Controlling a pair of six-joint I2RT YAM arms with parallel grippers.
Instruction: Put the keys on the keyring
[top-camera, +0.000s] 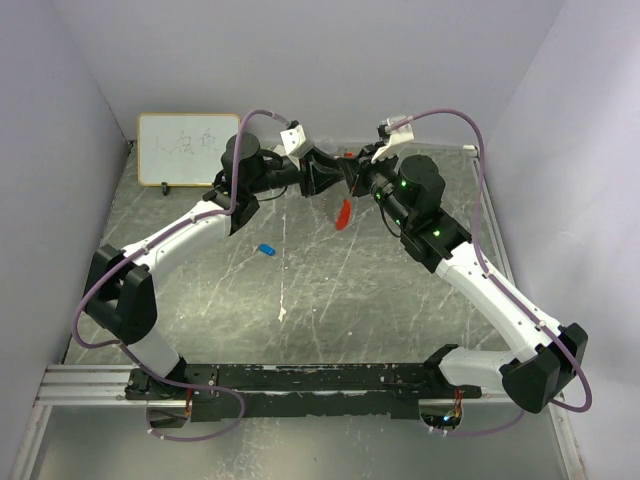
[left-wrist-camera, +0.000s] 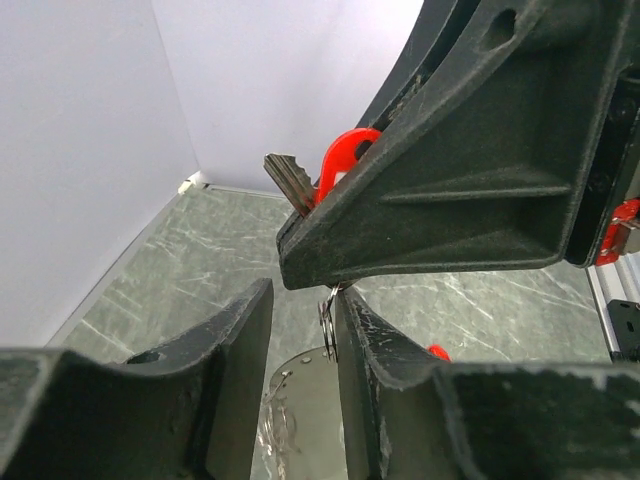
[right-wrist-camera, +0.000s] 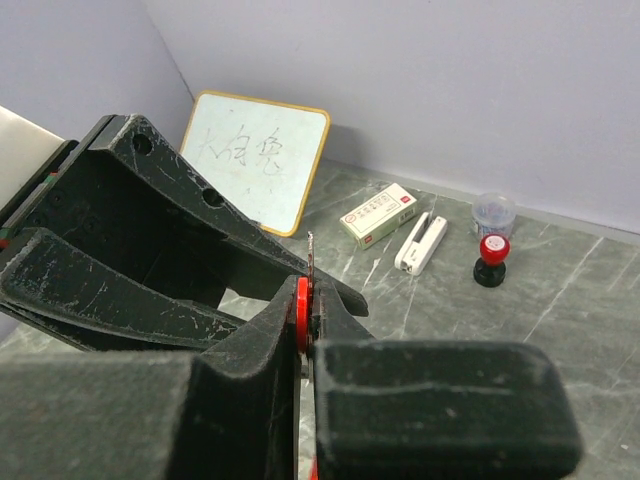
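My right gripper (top-camera: 354, 178) (right-wrist-camera: 312, 292) is shut on the red-headed key (right-wrist-camera: 302, 305). Its silver blade (right-wrist-camera: 310, 250) sticks up past the fingertips. In the left wrist view the red head (left-wrist-camera: 345, 155) and blade (left-wrist-camera: 290, 182) show above the right arm's black finger (left-wrist-camera: 450, 190). My left gripper (top-camera: 322, 176) (left-wrist-camera: 303, 300) is part open around the raised keyring. The grey strip (left-wrist-camera: 300, 400) spans the gap between its fingers, and the thin ring (left-wrist-camera: 328, 322) stands against its right finger, just under the key. The red strap (top-camera: 343, 213) hangs below. The blue-headed key (top-camera: 266, 249) lies on the table.
A whiteboard (top-camera: 188, 148) (right-wrist-camera: 260, 160) leans on the back wall at the left. In the right wrist view a small box (right-wrist-camera: 377, 213), a white stapler (right-wrist-camera: 421, 243), a red-and-black bottle (right-wrist-camera: 491, 258) and a clear pot (right-wrist-camera: 494, 210) stand near the back wall.
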